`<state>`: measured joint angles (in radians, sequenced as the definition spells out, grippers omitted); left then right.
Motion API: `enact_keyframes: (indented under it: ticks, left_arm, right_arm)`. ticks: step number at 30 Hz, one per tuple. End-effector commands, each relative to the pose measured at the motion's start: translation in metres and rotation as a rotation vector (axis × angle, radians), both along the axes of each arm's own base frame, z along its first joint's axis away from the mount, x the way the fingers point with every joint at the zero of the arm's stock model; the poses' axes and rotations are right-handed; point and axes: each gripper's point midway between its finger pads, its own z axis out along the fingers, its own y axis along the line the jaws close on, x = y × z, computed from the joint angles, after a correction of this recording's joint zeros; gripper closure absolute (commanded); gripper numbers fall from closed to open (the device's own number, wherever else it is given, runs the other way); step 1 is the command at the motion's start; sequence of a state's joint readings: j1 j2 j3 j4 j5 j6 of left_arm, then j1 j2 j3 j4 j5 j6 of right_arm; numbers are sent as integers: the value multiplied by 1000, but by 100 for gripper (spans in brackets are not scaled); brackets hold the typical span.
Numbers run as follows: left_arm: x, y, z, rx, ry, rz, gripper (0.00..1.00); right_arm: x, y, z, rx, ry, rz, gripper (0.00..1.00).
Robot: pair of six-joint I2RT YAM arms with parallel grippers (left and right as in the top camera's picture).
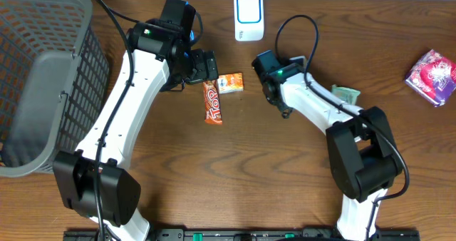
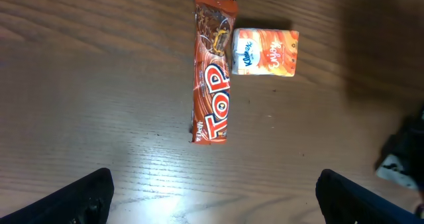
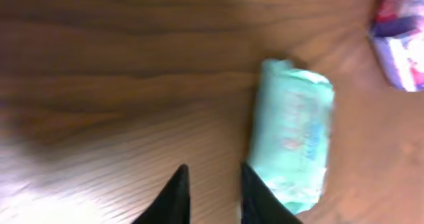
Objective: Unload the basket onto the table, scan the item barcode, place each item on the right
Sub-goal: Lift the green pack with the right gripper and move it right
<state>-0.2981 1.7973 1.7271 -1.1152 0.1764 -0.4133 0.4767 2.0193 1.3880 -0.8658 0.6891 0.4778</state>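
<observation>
A red TOP candy bar [image 1: 212,102] [image 2: 212,85] lies lengthwise on the wooden table, with a small orange Kleenex pack [image 1: 230,83] [image 2: 265,52] touching its upper right side. My left gripper [image 1: 208,66] [image 2: 212,177] hovers over the table just short of the bar, open wide and empty. A white device with a blue frame [image 1: 249,17] stands at the table's back edge. In the right wrist view my right gripper [image 3: 213,168] is open a little, with bare table between its fingers. A teal tissue pack [image 3: 291,131] [image 1: 347,93] lies just right of its right finger.
A dark mesh basket [image 1: 89,63] fills the left side of the table. A purple patterned pack [image 1: 432,77] [image 3: 401,38] lies at the far right. The right arm's folded links [image 1: 320,105] cover the ground beside the teal pack.
</observation>
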Motion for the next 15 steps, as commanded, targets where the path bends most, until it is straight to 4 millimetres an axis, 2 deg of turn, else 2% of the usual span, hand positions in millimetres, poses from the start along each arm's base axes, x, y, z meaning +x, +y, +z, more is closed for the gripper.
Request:
enact_keyframes:
  ticks: [1,4,8,11,15]
  left_arm:
    - [-1,3,-6,21,10,-10,2]
    - [-1,3,-6,21,10,-10,2]
    - [-1,3,-6,21,10,-10,2]
    - [-1,3,-6,21,10,-10,2]
    - [-1,3,-6,21,10,-10,2]
  right_arm:
    - [-2,16,-3,62,13,10,61]
    - [4,6,12,32,5,-10,46]
    - [9,-13,29,-7,8,-46,43]
    - [9,-27,27,-13,32,-63,41]
    - [1,-52,14,-19,81,-111,41]
